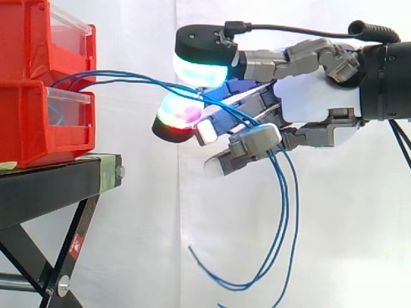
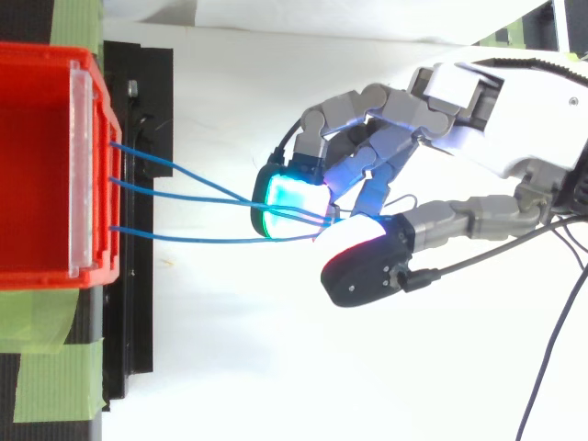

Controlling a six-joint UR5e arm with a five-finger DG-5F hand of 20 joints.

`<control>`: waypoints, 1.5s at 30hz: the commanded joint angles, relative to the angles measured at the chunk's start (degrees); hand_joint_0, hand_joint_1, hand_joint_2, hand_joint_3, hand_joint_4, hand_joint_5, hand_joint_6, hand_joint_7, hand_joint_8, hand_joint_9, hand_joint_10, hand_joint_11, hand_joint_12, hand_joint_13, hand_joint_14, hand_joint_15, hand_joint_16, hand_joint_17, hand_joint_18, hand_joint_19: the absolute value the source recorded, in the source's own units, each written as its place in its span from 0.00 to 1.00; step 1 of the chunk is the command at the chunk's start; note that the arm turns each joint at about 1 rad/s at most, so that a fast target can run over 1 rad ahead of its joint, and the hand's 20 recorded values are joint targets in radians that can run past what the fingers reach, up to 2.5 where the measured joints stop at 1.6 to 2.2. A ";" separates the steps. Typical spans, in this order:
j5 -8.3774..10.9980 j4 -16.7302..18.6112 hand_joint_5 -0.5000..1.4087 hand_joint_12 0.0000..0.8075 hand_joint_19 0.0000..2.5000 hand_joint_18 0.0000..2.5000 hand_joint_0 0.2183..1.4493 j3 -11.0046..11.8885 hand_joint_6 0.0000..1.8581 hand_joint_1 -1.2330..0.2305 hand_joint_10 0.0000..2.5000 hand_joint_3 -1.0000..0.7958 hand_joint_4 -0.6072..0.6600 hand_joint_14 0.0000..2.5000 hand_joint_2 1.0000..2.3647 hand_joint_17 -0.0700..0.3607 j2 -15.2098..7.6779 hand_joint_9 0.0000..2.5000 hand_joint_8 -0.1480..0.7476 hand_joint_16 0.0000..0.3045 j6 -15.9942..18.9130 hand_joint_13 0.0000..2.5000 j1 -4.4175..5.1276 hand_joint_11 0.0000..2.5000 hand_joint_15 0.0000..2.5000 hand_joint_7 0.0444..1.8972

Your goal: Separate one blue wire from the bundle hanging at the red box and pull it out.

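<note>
**Blue wires caught in the hand, just off the red bins**

So the blue wires came out of the front of the red bins, which sat stacked on the black stand. From the side they left at the seam between the upper and lower bin. From above I counted three strands leaving the bin front apart from each other, then closing in toward one spot at the hand.

The hand sat well clear of the bins, out in front of the white curtain, at about the height of the top bin. Its fingers were curled in around the wires. A cyan-green pad was above them and a red-magenta pad just below, with the strands running between the two. It looked like the whole bunch was pinched rather than a single strand, but I honestly couldn't tell from either view.

Past the fingers the wires dropped down in long loose loops under the hand, and the free ends curled back toward the stand. Green tape lay under the bin in the top view.
</note>
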 commanded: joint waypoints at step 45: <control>0.00 0.00 0.13 0.38 0.21 0.19 0.42 -0.01 0.42 0.15 0.01 0.31 0.62 0.05 0.00 0.38 0.00 0.26 0.46 0.14 -0.44 0.47 0.00 0.39 0.64 0.57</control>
